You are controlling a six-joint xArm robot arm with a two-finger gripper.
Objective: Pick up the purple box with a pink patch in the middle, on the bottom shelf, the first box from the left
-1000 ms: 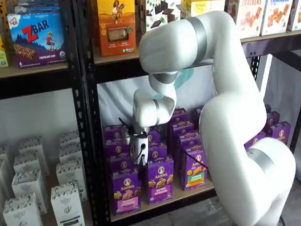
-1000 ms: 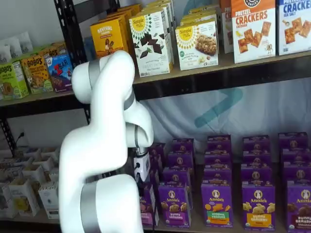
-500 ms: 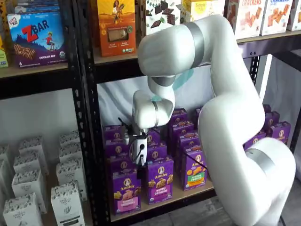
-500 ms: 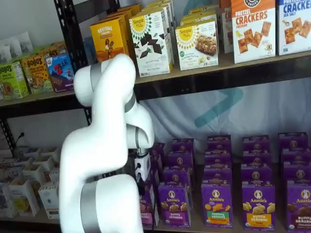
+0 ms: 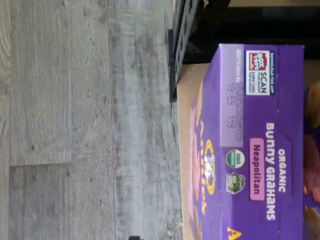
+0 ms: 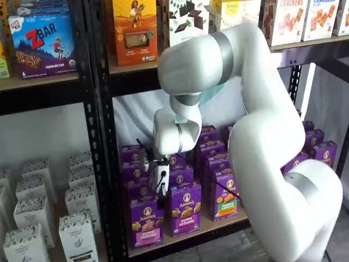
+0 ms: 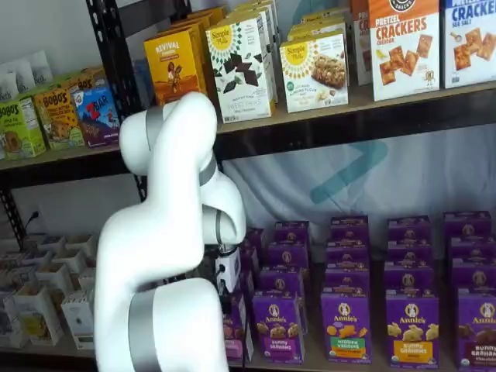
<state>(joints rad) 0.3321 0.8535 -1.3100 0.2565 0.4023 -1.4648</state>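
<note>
The purple box (image 6: 146, 222) with the pink band stands upright at the front left of the bottom shelf (image 6: 188, 236). In a shelf view the arm half hides the purple box (image 7: 235, 335). My gripper (image 6: 161, 191) hangs just above and in front of its top, white body pointing down, with nothing between the fingers, which are too small to make out. The wrist view looks down on the box's purple top (image 5: 252, 150), printed "Bunny Grahams Neapolitan", at the edge of the wooden board (image 5: 187, 90).
More purple Annie's boxes (image 6: 185, 207) fill the shelf to the right and behind. A black perforated upright (image 6: 101, 164) stands just left of the box. White cartons (image 6: 32, 218) sit in the bay to the left. Grey plank floor (image 5: 90, 120) lies below.
The gripper has sunk slightly towards the front-left box, and the upper arm has dropped a little. No box has moved.
</note>
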